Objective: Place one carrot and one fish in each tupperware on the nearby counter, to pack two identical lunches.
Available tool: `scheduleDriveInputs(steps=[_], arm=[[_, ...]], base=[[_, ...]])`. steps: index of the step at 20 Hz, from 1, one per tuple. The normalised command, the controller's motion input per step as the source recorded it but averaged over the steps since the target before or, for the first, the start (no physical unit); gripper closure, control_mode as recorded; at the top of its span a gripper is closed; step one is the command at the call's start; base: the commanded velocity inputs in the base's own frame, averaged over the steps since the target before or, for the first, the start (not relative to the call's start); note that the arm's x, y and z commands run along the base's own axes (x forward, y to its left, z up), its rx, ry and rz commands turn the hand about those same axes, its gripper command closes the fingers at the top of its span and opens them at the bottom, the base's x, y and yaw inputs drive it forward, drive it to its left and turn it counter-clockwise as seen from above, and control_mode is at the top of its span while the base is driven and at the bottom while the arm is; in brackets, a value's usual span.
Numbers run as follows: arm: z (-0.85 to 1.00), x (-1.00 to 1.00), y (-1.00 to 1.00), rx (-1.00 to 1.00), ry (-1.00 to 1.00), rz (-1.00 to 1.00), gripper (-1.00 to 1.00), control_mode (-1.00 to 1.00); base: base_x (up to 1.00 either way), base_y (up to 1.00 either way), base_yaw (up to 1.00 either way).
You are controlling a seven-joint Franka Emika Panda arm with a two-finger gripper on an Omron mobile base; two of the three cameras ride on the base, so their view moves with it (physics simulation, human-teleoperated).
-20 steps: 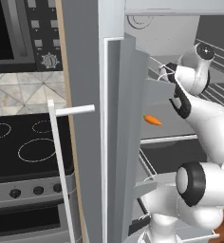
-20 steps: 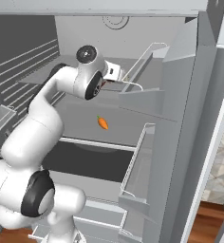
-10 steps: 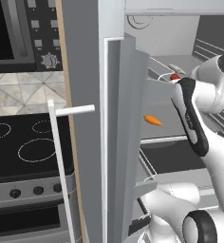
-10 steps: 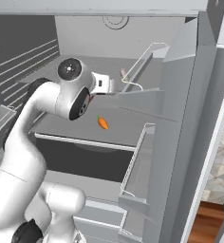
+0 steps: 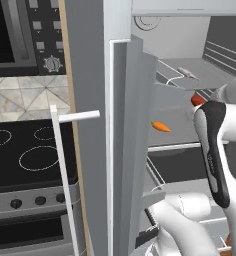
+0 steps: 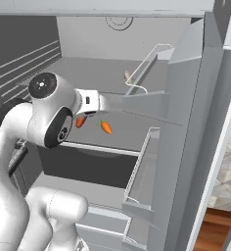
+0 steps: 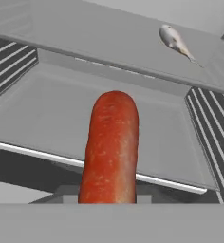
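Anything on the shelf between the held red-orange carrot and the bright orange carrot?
No. In the right base view only bare grey shelf separates the red-orange carrot from the bright orange carrot.

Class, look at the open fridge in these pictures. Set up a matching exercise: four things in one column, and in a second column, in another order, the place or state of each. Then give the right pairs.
Things:
1. red-orange carrot
2. bright orange carrot
3. silver-grey fish
4. stovetop

Places or states:
A. lying on the upper fridge shelf
B. left of the fridge, black, with ring marks
C. close in front of the hand camera, sticking up from the bottom edge
D. lying alone on the middle fridge shelf

Pairs: 1-C, 2-D, 3-A, 4-B
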Motion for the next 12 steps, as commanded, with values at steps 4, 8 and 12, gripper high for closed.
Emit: scheduleDriveInputs(steps=[4, 8, 12], arm=[[-0.01, -0.75, 0.00, -0.10, 0.01, 0.00, 1.00, 1.00], [0.00, 0.00, 0.00, 0.00, 0.00, 0.00, 1.00, 1.00], [0.00, 0.00, 0.00, 0.00, 0.00, 0.00, 1.00, 1.00]], base=[[-0.25, 0.00, 0.00], [-1.00, 0.00, 0.02], [-1.00, 0.00, 0.06]])
